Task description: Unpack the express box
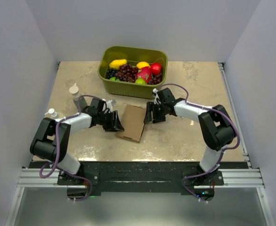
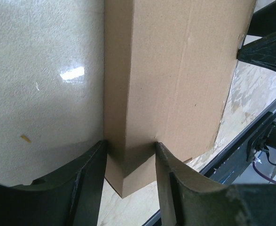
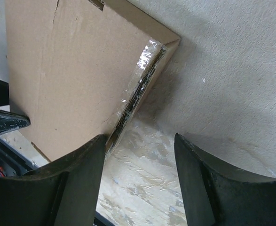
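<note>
The express box (image 1: 132,122), a flat brown cardboard mailer, lies closed at the middle of the table. My left gripper (image 1: 116,123) is at its left edge. In the left wrist view the box's side wall (image 2: 116,94) sits between the two fingers, one fingertip (image 2: 101,150) against the bottom edge and the other on the top face, so the left gripper (image 2: 130,148) is shut on it. My right gripper (image 1: 149,115) stands open at the box's right edge. Its left finger (image 3: 88,160) is beside the taped seam (image 3: 138,80), and only table shows between the fingers.
An olive-green tub (image 1: 128,89) of fruit stands just behind the box. Two small white bottles (image 1: 74,89) (image 1: 52,112) stand at the far left. The black rail (image 1: 138,169) runs along the near table edge.
</note>
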